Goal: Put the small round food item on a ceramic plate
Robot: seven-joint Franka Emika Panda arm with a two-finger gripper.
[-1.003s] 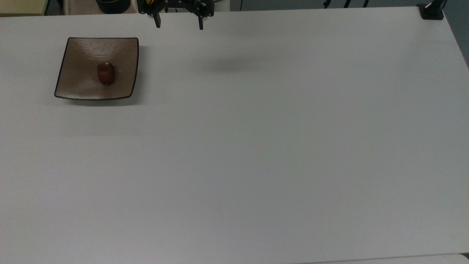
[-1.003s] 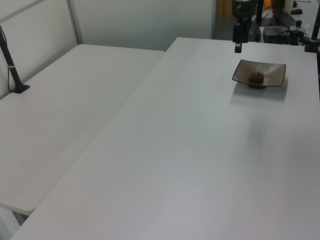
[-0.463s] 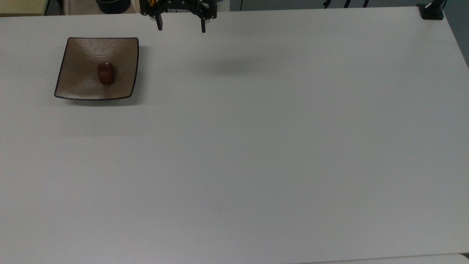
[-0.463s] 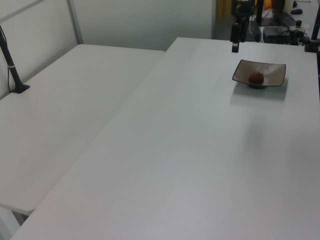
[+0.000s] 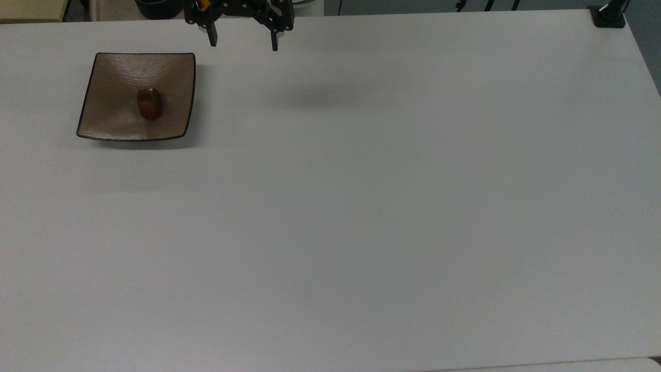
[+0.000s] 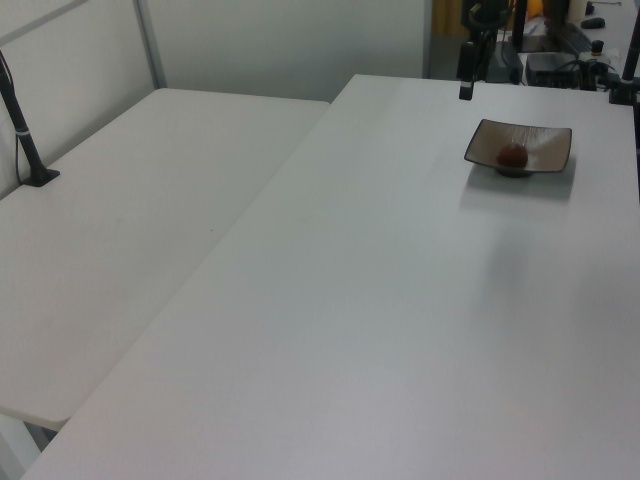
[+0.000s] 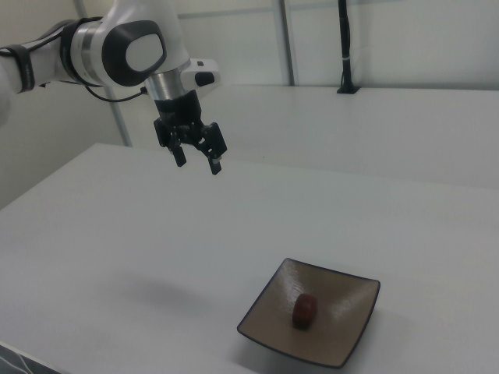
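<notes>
The small round food item (image 5: 148, 104) is a dark red-brown glossy lump lying in the middle of the ceramic plate (image 5: 111, 119), a square brown plate with a thin dark rim, in the top view's upper left. The lump (image 7: 305, 310) and the plate (image 7: 347, 343) also appear low in the right view, and the lump (image 6: 512, 156) on the plate (image 6: 545, 141) in the left view's upper right. My gripper (image 5: 242, 42) hangs open and empty high above the table, to the plate's upper right in the top view. In the right view the gripper (image 7: 198, 160) is well above and left of the plate.
The white table (image 5: 361, 206) spreads wide. A black clamp (image 5: 608, 15) sits at its far right corner in the top view. A second white table (image 6: 130, 230) with a black post (image 6: 25, 140) adjoins in the left view.
The open gripper has drifted slightly toward the top view's left and a little lower in the picture. The food item and plate have not moved.
</notes>
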